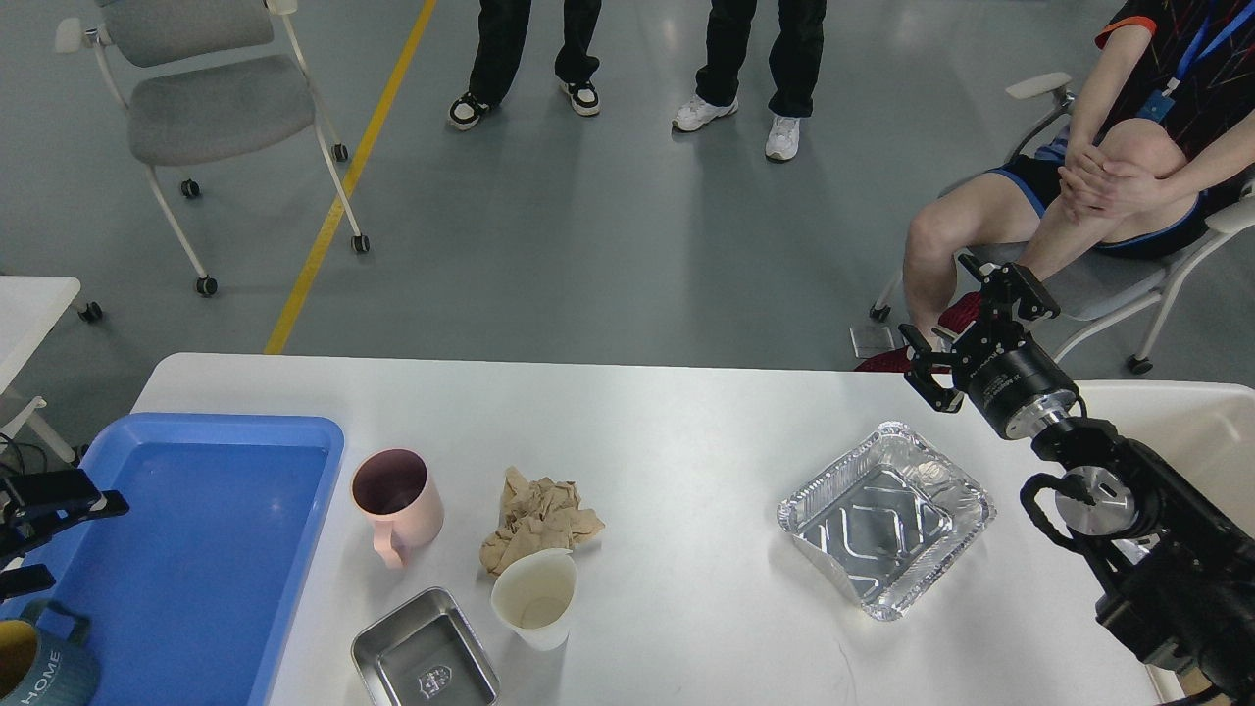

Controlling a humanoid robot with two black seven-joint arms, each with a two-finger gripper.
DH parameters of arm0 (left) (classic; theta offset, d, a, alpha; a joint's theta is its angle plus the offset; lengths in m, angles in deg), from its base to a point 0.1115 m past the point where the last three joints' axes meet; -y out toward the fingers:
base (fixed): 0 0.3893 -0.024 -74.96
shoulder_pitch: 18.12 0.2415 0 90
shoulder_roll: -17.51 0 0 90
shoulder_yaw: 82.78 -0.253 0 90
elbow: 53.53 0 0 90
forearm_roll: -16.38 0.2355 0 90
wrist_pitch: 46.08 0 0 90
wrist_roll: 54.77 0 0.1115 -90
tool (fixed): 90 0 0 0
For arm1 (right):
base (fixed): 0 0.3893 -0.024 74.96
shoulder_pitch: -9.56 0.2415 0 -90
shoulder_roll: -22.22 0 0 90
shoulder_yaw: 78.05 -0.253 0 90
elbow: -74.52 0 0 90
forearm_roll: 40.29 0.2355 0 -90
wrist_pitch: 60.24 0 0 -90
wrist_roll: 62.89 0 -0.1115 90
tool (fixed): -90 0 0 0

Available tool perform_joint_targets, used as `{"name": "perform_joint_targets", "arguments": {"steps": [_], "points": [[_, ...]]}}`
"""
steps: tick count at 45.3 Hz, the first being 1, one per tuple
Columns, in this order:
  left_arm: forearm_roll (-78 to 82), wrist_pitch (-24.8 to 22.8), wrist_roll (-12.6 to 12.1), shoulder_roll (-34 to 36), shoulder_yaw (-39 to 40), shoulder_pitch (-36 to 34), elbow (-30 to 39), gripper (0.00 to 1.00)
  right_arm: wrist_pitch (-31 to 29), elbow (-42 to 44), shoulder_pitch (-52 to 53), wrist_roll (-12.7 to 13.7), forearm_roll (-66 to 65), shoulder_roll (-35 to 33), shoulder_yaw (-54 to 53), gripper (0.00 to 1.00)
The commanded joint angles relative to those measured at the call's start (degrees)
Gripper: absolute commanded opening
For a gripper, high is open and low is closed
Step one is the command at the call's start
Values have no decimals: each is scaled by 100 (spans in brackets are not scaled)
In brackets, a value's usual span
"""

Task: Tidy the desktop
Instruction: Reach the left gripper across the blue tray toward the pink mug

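While nothing is gripped yet, this looks like the approach step of tidying: pink mug, crumpled paper, paper cup, steel tray and foil tray all sit loose on the tabletop, beside the blue bin at its left end. The right gripper hovers above the far right edge, jaws parted and empty, though whether it moves next, and where to, can't be told from this still. The left gripper sits over the bin's left edge; jaws wide open and empty.
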Motion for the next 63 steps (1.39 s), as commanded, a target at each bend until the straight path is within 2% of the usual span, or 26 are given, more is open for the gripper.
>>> {"name": "perform_joint_targets", "arguments": {"steps": [1, 9, 46, 51, 59, 63], "points": [[15, -169, 81, 272, -6, 0, -8, 94, 1, -7, 0, -5, -1, 0, -3, 100], [199, -125, 134, 219, 3, 9, -35, 94, -8, -7, -9, -5, -1, 0, -12, 100], [533, 16, 81, -229, 29, -79, -122, 94, -8, -24, -62, 4, -1, 0, -3, 100], [805, 77, 46, -545, 29, -219, -245, 94, -8, -24, -62, -5, -1, 0, -3, 100], [1368, 77, -16, -1423, -6, -544, -544, 93, 1, -24, -70, 4, -1, 35, 6, 100], [1719, 69, -156, -1854, -15, -641, -676, 93, 1, -33, -97, 4, -1, 35, 6, 100]]}}
